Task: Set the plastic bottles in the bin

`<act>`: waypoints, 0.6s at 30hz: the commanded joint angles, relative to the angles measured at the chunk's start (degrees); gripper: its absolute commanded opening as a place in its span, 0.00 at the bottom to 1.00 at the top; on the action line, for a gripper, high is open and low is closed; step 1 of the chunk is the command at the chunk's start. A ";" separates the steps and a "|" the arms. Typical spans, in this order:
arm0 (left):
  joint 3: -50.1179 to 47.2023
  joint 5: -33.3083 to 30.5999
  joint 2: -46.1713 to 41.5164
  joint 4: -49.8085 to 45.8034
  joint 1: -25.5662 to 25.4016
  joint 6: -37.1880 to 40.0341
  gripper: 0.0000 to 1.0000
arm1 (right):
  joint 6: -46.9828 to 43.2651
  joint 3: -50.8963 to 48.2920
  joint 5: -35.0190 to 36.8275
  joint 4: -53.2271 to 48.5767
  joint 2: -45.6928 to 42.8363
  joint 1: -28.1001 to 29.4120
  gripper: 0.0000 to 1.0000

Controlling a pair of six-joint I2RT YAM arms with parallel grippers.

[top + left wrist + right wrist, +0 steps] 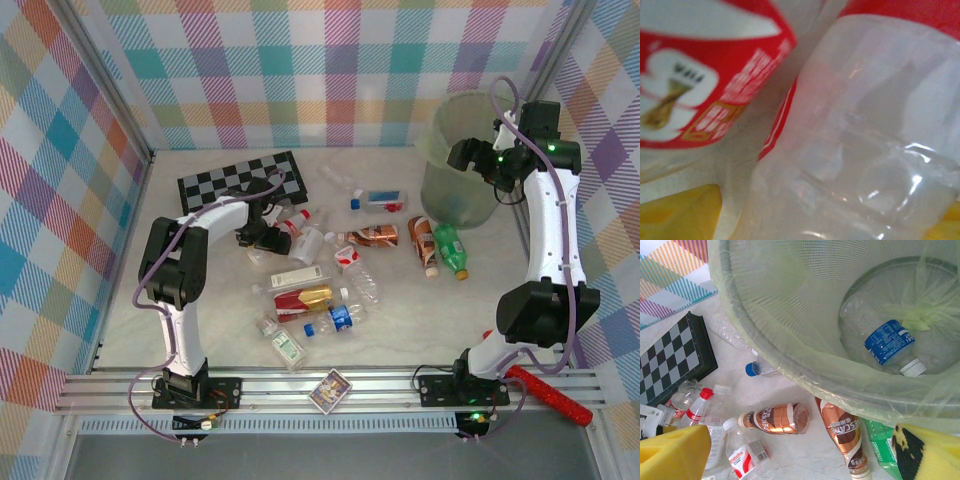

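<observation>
My left gripper [258, 235] is down among the plastic bottles on the table's left side. In the left wrist view its yellow pads [680, 215] flank a clear bottle with a red label [855, 150], and the jaws are closing on it. A second red-labelled bottle [705, 75] lies against it. My right gripper [470, 155] hovers open over the near rim of the bin [455, 195], nothing between its fingers [670, 455]. One clear bottle with a blue label [887, 342] lies in the bin [805, 370]. Two brown bottles [775, 419] and a green one [880, 450] lie beside the bin.
Several more bottles are scattered mid-table [310, 298]. A black-and-grey chequered board [240, 180] lies behind the left gripper. A small colourful card box [331, 388] rests on the front rail, and a red object [545, 392] lies at the front right. Plaid walls enclose the table.
</observation>
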 commanded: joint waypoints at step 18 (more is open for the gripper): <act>3.90 3.04 -12.65 -2.35 -2.10 3.42 0.59 | 3.92 -1.26 -7.63 3.94 -7.01 1.13 0.93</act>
